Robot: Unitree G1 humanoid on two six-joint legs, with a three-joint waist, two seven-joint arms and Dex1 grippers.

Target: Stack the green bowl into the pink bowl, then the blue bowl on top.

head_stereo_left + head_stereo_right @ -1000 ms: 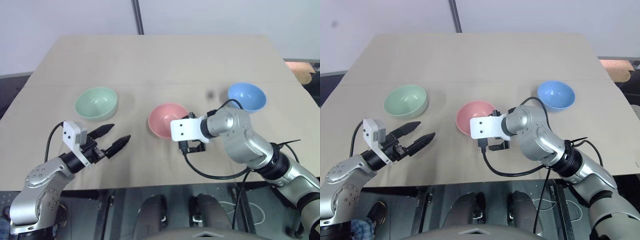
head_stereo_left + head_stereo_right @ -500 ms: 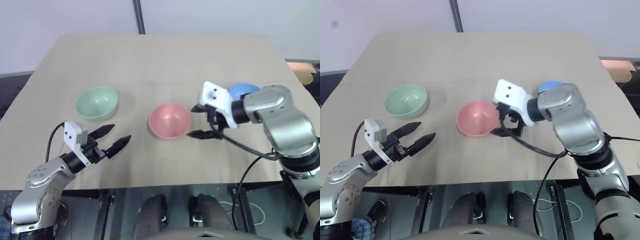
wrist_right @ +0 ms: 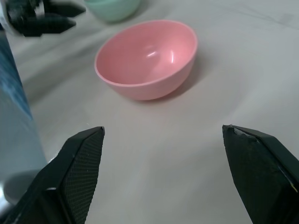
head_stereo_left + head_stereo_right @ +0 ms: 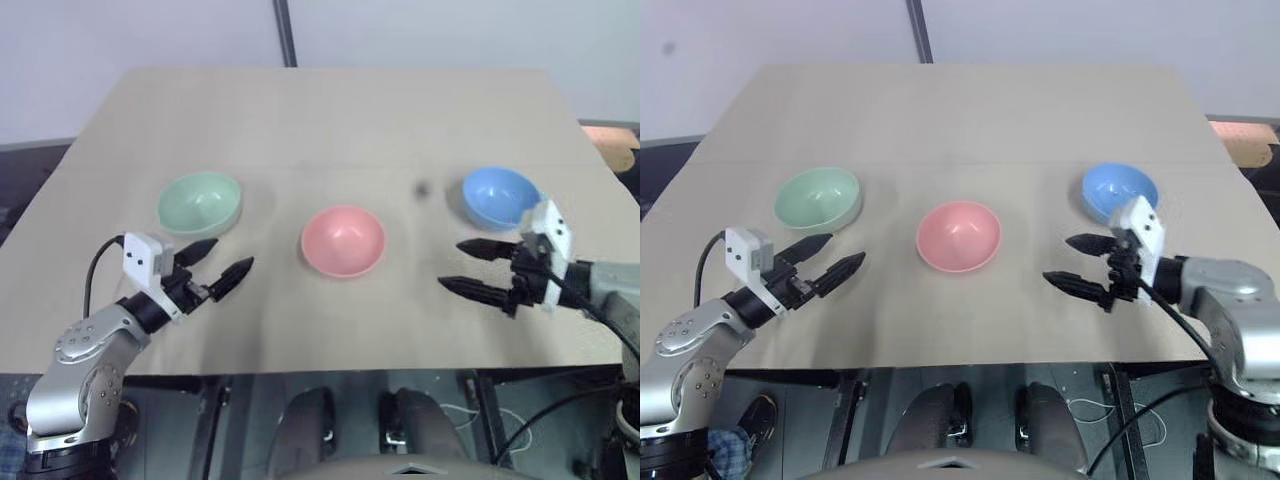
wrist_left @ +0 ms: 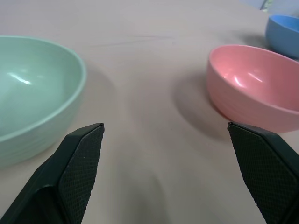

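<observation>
Green bowl [image 5: 32, 93] and blue bowl [image 5: 284, 29] edge-cropped; faint, perhaps stain-like speck [image 4: 422, 188].

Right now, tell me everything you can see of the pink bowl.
The pink bowl is small, round and salmon-pink, smooth like plastic, with a glossy highlight inside. It stands upright and empty on the tan table, in the middle of the row, with the green bowl to its left and the blue bowl to its right. Nothing touches it but the table, and both grippers are clear of it.
</observation>
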